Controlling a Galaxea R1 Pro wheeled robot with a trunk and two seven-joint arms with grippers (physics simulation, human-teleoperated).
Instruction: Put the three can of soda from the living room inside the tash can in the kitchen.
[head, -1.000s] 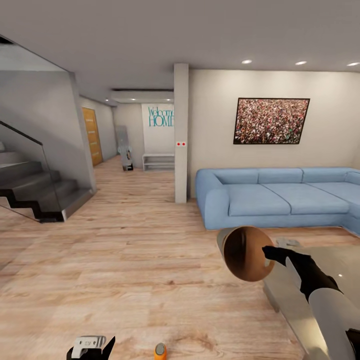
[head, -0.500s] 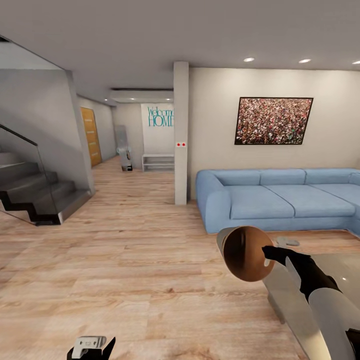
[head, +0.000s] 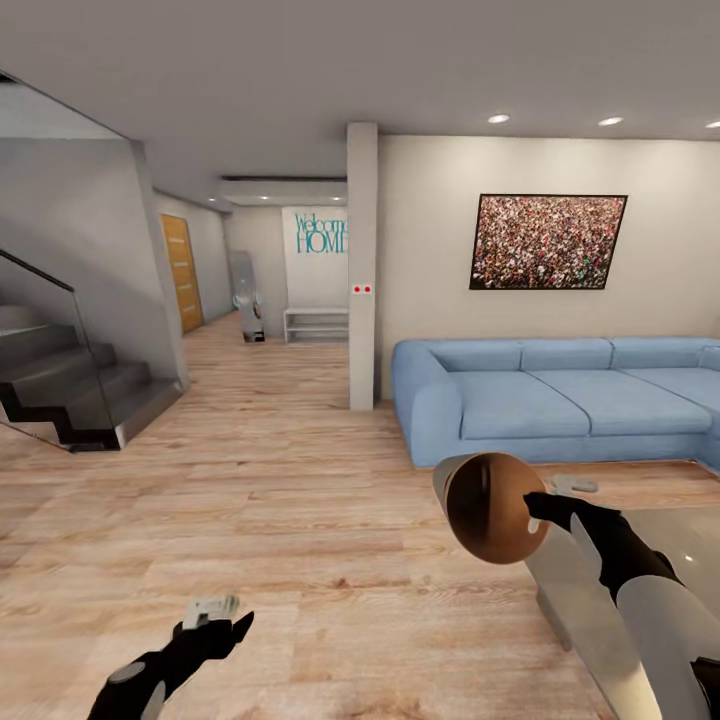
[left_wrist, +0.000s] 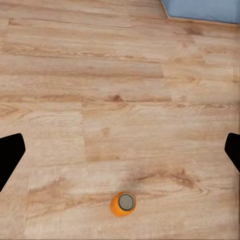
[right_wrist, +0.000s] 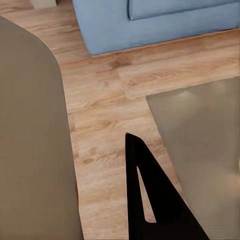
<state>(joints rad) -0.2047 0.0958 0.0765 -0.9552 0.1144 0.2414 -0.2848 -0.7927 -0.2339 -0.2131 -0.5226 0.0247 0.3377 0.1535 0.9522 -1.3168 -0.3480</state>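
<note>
An orange can of soda (left_wrist: 123, 204) with a silvery top stands upright on the wood floor in the left wrist view. My left gripper (left_wrist: 125, 146) hangs above it, open, fingers spread wide with nothing between them; in the head view it (head: 222, 624) shows low at the left. My right gripper (head: 533, 506) is shut on the rim of the tash can (head: 492, 506), held tilted in the air with its coppery-brown inside facing the head camera. The bin's pale beige wall (right_wrist: 30, 150) sits beside a black finger (right_wrist: 147, 200) in the right wrist view.
This is the living room: a light-blue sofa (head: 560, 395) stands at the right, with a low grey glass-topped table (head: 590, 590) below my right arm. Stairs with a glass rail (head: 70, 385) stand at the left. A white pillar (head: 362, 265) and a hallway lie ahead.
My left arm has risen and reached forward into the head view. The orange can left the bottom edge of the head view as the camera shifted a little. The right arm and bin hold still.
</note>
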